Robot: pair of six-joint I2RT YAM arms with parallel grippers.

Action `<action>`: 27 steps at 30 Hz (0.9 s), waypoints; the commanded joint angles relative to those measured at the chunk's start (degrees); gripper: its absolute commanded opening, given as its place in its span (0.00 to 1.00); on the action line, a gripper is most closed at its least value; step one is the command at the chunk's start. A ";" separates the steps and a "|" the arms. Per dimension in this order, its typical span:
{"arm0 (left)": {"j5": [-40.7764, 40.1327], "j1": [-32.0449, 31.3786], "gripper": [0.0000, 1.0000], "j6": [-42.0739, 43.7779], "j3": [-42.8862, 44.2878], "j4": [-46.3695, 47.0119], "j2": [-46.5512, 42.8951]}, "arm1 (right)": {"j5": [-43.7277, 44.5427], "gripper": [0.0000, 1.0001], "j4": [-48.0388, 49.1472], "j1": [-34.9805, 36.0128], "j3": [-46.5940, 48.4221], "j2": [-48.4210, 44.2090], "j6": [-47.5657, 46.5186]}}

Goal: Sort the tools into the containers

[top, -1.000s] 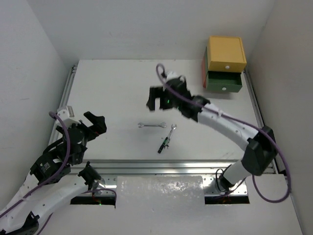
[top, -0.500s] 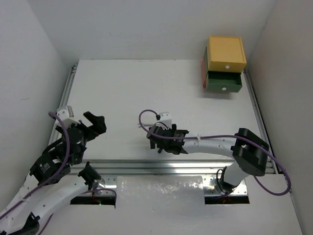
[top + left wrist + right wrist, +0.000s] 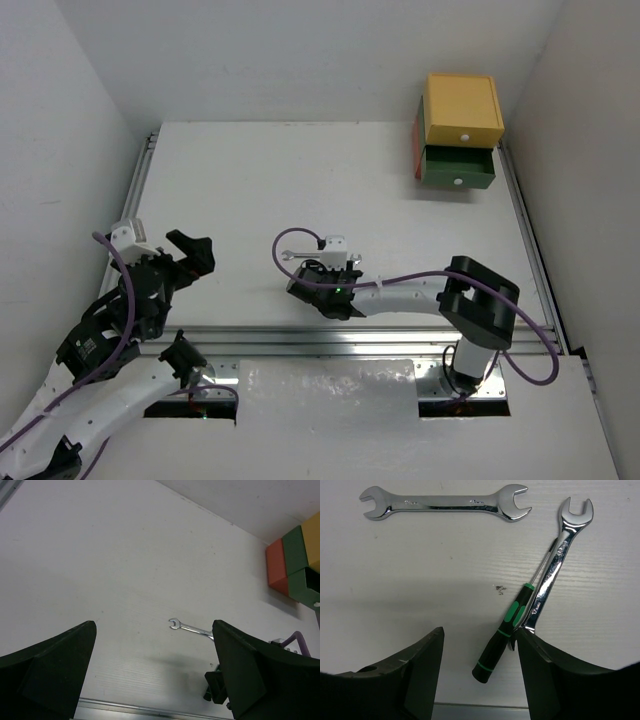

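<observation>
My right gripper is open and low over the table near its front edge. In the right wrist view its fingers straddle the handle of a thin black-green screwdriver, which lies against a small silver wrench. A second silver wrench lies flat just beyond; it also shows in the top view and the left wrist view. My left gripper is open and empty at the left. The yellow drawer, green drawer and orange-red drawer are stacked at the far right. No utility knife or yellow-black screwdriver shows.
A metal rail runs along the table's near edge, just below my right gripper. White walls close in the table at the back and on both sides. The green drawer stands pulled out a little toward me, its white knob in front.
My right arm has swung from above the table's middle down toward the near edge and now sits low over the screwdriver and wrench. My left arm has barely moved.
</observation>
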 commanded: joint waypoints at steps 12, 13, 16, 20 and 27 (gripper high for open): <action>1.14 0.50 1.00 1.58 0.80 2.92 -0.30 | 1.26 0.54 0.55 -0.93 3.05 6.13 4.25; 1.14 0.42 1.00 1.67 0.89 3.01 -0.39 | 1.26 0.53 0.55 -0.94 3.14 6.92 4.25; 1.32 0.42 1.00 1.84 0.80 3.19 -0.39 | 0.65 0.45 0.55 -1.28 3.75 8.24 4.25; 1.49 0.51 1.00 1.84 0.80 3.27 -0.39 | -0.76 0.43 2.21 -1.73 3.23 9.39 3.99; 1.67 0.51 1.00 2.11 0.80 3.36 -0.65 | -1.72 0.20 2.39 -1.81 3.93 10.62 4.42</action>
